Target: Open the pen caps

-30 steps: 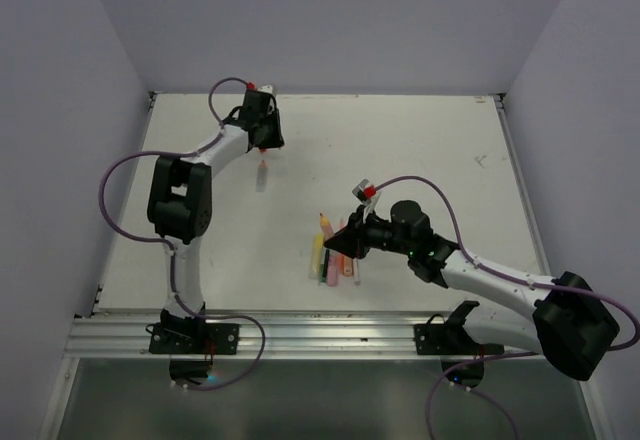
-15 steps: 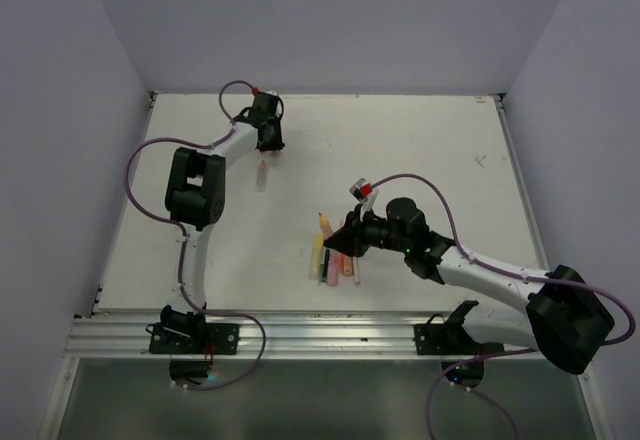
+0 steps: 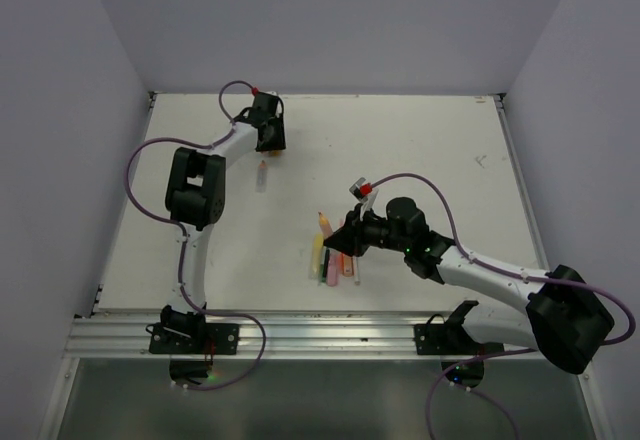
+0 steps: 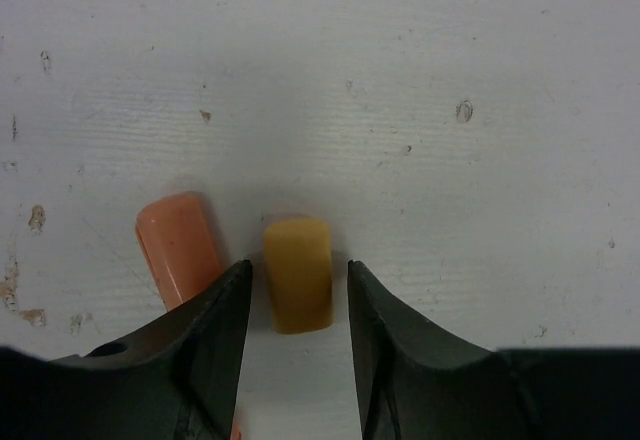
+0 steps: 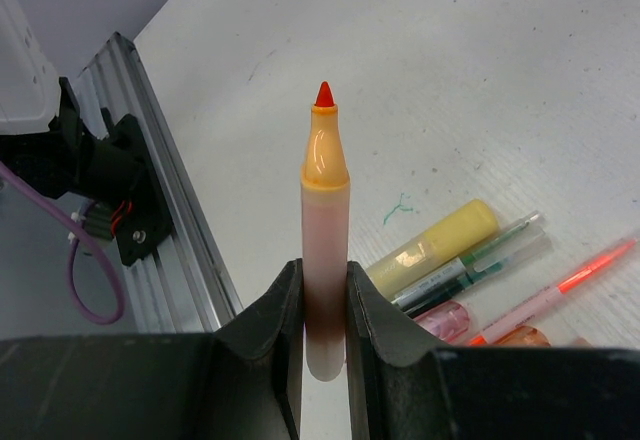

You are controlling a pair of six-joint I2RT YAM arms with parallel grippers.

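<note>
My left hand [image 4: 298, 272] spread around a yellow cap [image 4: 297, 295] on the desk [image 4: 420, 70], right hand [image 5: 324, 282] pinching an uncapped orange pen [image 5: 325, 195]

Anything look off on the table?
Nothing spilled or broken. Minor: a green ink squiggle on the table beside the yellow highlighter, and brownish scuffs near the orange cap. The orange highlighter in the right gripper is uncapped, as the task wants.

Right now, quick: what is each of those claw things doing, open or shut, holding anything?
Left gripper: open, straddling a yellow cap, not gripping it.
Right gripper: shut on an uncapped orange highlighter.
</note>
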